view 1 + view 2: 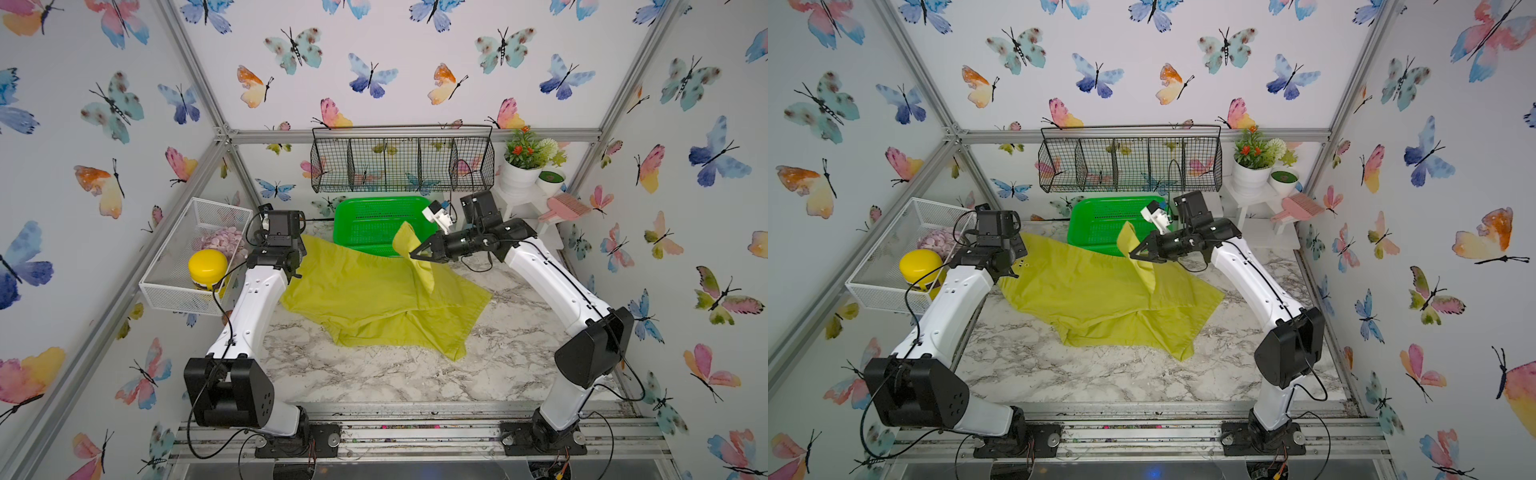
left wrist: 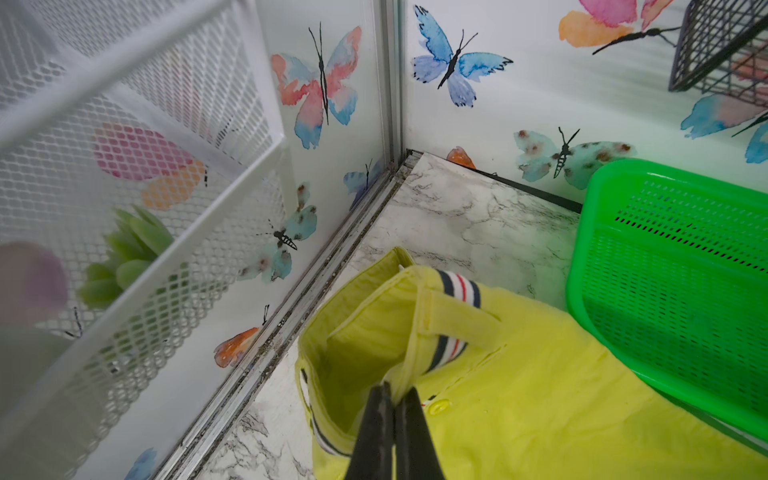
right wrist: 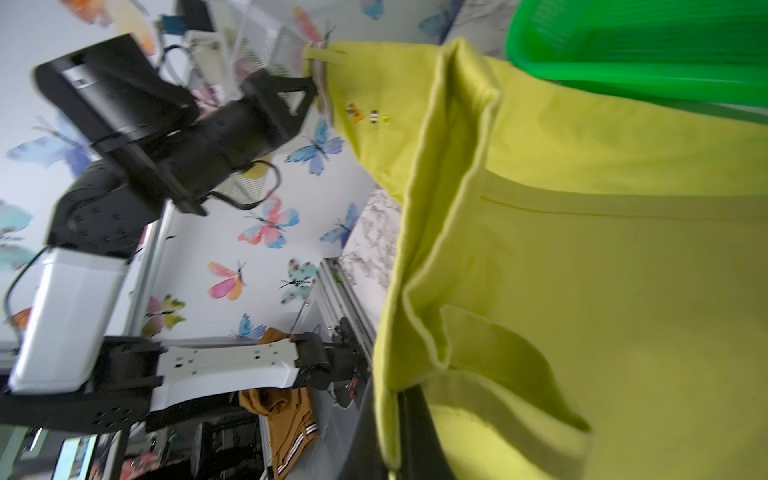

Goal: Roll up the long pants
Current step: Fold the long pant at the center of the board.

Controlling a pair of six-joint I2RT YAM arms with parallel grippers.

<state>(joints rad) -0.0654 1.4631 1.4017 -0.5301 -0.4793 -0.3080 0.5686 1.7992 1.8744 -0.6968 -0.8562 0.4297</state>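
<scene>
The long pants (image 1: 374, 299) are thin yellow-green fabric, lying mostly flat across the marble table in both top views (image 1: 1100, 291). Their far edge lies just in front of the green basket. In the left wrist view my left gripper (image 2: 395, 392) is shut on the striped waistband (image 2: 457, 291) beside a yellow button. From above, the left wrist hides its jaws. My right gripper (image 1: 413, 254) is shut on a trouser-leg end, which it holds up above the spread fabric, hanging folded. The right wrist view shows that hem (image 3: 415, 332) pinched in the right gripper (image 3: 399, 399).
A bright green perforated basket (image 1: 382, 200) stands at the back centre. A white mesh bin (image 1: 174, 295) holding a yellow-lidded jar (image 1: 208, 264) sits at the left wall. A black wire rack (image 1: 399, 162) hangs on the back wall, with a potted plant (image 1: 521, 166) and a pink brush (image 1: 565, 208) to its right.
</scene>
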